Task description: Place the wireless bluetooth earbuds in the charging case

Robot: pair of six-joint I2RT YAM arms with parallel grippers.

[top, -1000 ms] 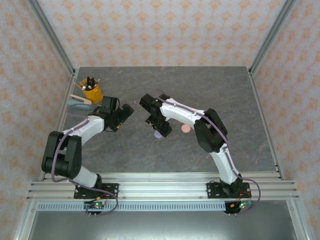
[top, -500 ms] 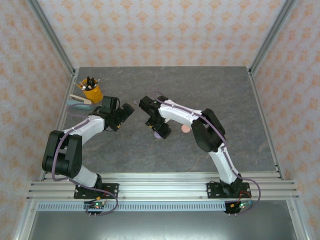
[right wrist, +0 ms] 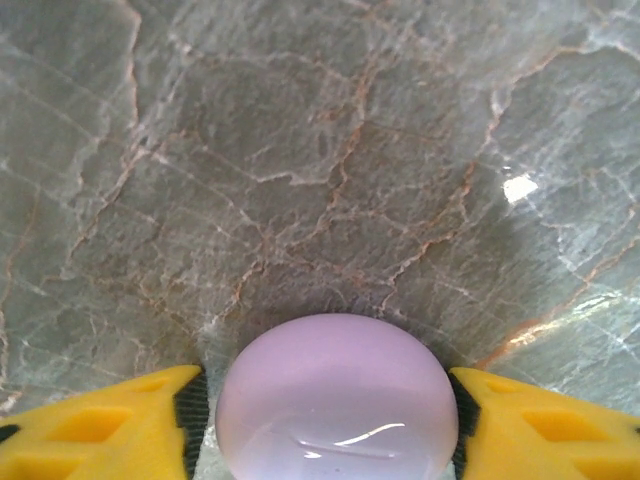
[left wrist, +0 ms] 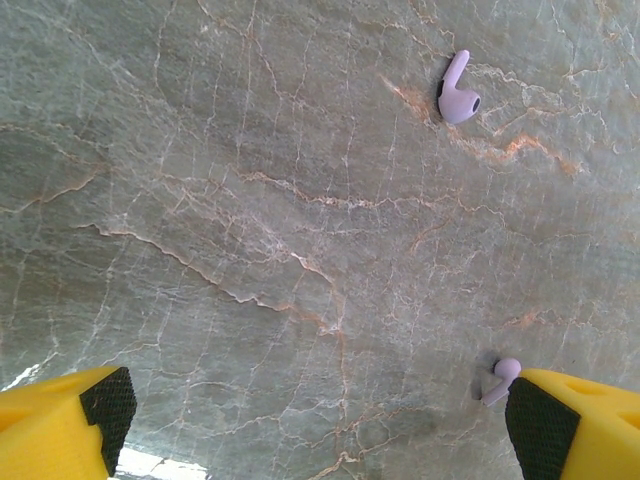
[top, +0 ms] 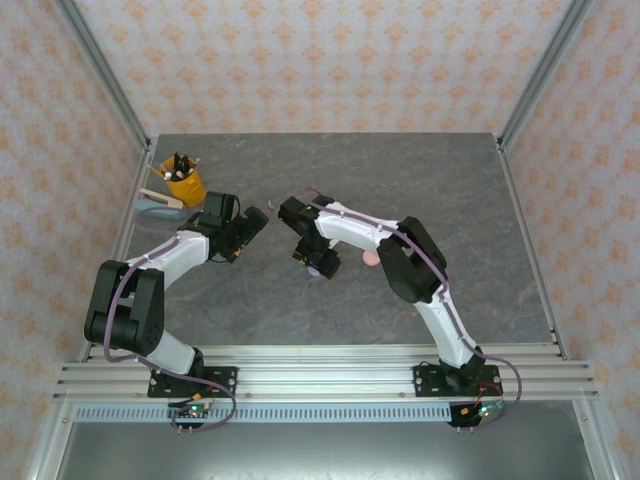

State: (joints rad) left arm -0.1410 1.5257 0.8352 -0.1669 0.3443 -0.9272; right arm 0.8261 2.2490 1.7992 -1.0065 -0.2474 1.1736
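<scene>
Jaws of right gripper [right wrist: 325,415]: set around the lilac case [right wrist: 337,395]. The black pads [right wrist: 192,415] touch its two sides as far as the wrist view shows, and nothing else is between them.
Jaws of left gripper [left wrist: 318,425]: spread wide, holding nothing, hovering over the bare tabletop [left wrist: 250,200].
Far earbud [left wrist: 457,92]: lilac, loose on the tabletop, well ahead of the left gripper.
Near earbud [left wrist: 499,378]: lilac, loose on the tabletop, just beside the finger at the right of the left wrist view. Cannot tell whether the two touch.
Lilac case, position: on the tabletop near the middle. Its domed top looks shut, and no seam or opening is visible.
Pink case [top: 371,257]: on the tabletop just beside the right arm, partly covered. Lid state cannot be told.
Clutter: yellow cup [top: 184,185] of pens at the far left, well apart from the work.
Done: nothing, by what shows; no earbud sits in a case.
Left (judgement): open the case, then pick up and seat each bud. Practically the whole task is ahead.
Step in hand (judgement): securing the lilac case, probably so its lid can be opened.
</scene>
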